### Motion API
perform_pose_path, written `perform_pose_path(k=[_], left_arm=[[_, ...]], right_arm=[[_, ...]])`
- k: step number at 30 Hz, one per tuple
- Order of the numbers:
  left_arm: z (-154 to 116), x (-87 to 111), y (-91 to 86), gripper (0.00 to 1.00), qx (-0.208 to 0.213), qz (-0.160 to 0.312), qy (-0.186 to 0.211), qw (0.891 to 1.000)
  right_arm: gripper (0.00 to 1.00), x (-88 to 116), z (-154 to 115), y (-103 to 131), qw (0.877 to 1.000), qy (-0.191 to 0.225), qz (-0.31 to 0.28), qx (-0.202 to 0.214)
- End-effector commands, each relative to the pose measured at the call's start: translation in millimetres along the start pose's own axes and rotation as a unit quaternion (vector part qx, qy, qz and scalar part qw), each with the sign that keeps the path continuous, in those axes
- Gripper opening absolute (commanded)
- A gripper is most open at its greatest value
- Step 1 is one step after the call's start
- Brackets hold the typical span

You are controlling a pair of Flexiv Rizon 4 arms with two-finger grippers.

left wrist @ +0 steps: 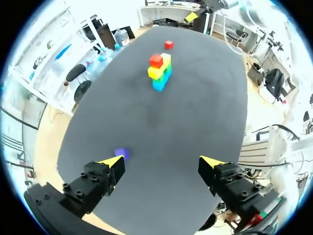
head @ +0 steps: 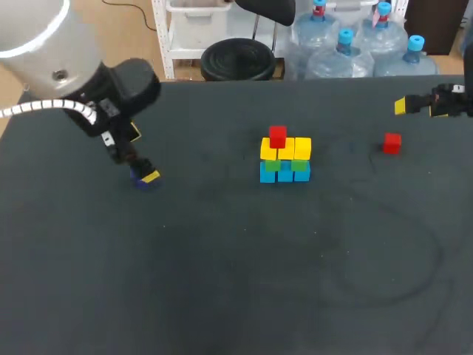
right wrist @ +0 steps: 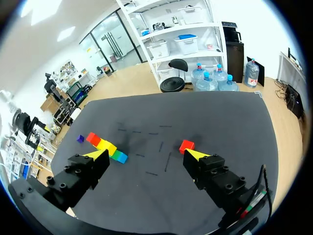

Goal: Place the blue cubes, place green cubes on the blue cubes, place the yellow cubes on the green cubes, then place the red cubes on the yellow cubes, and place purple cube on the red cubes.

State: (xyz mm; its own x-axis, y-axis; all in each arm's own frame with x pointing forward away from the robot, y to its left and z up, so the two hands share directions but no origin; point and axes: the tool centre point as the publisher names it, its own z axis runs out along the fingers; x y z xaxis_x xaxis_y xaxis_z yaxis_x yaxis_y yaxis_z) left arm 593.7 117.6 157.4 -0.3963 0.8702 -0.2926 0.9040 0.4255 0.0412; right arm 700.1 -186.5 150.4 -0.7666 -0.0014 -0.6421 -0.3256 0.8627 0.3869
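The left gripper (left wrist: 163, 164) hung well above the dark table (head: 222, 296) with its jaws wide and nothing in them. The purple cube (left wrist: 121, 153) lay just ahead of one fingertip rather than centred between the two. The right gripper (right wrist: 146, 155) was equally wide and empty, with the loose red cube (head: 392, 143) close ahead of one of its fingers. In the head view the stack (head: 285, 159) stood mid-table, with purple at its nine o'clock and loose red at its three o'clock, both well apart from it. Its long axis ran nine to three: blue, green and yellow rows, with a single red cube (head: 277, 136) towards the nine o'clock end. Closing on the off-centre purple would likely shove or twist it, and purple placed before the second red would rest on one cube only and could topple
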Motion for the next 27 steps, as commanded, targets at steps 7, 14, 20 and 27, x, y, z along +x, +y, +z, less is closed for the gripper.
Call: perform_pose_path(k=[7, 14, 20, 27], left_arm=[[8.7, -18.8, 40.2, 1.0, 0.032, -0.007, 0.111, 0.993], [17.8, -21.3, 55.1, 1.0, 0.036, -0.012, 0.126, 0.991], [21.0, -21.4, 56.1, 1.0, 0.05, -0.02, 0.141, 0.989], [21.0, -21.4, 56.1, 1.0, 0.05, -0.02, 0.141, 0.989]], right_arm=[[1.0, 0.1, 0.4, 0.1, 1.0, 0.0, 0.0, 0.0], [1.0, 0.1, 0.4, 0.1, 1.0, 0.0, 0.0, 0.0], [1.0, 0.1, 0.4, 0.1, 1.0, 0.0, 0.0, 0.0], [1.0, 0.1, 0.4, 0.1, 1.0, 0.0, 0.0, 0.0]])
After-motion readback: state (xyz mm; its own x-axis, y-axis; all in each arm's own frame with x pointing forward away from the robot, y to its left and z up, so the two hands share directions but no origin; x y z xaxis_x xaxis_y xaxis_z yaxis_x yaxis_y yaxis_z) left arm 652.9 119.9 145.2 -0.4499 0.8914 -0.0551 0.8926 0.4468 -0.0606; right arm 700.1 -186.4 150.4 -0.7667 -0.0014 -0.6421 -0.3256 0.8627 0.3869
